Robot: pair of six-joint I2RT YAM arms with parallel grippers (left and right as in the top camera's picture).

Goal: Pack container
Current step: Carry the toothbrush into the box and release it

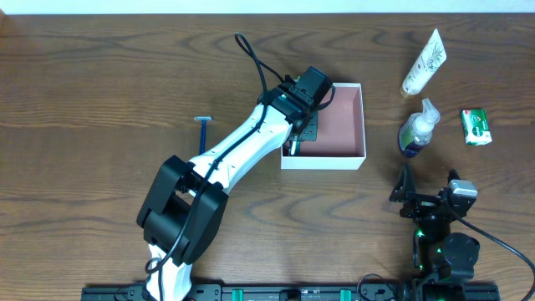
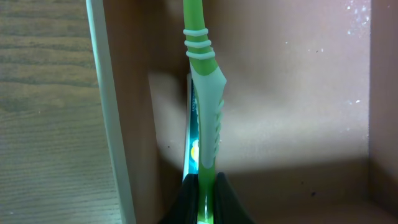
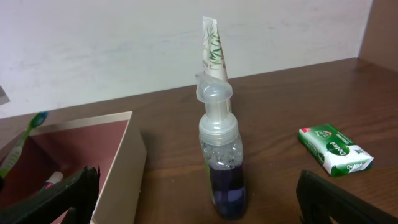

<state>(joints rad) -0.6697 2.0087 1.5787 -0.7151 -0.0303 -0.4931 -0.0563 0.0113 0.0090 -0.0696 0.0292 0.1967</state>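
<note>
The work surface is a dark brown wood-grain table, bounded at its far edge by a plain white wall. You find the container near the table's centre, its pink-brown floor bare on the right side. The left gripper reaches into the container's left part, just beside the left wall, with its jaws clamped on the handle of a green toothbrush (a thin object lies under it; you cannot tell what it is). The right gripper sits near the front right of the table, jaws spread wide and holding nothing. Ahead of it stands a pump bottle. Note a white tube behind the bottle, a green soap box to its right, and a blue razor left of the container.
</note>
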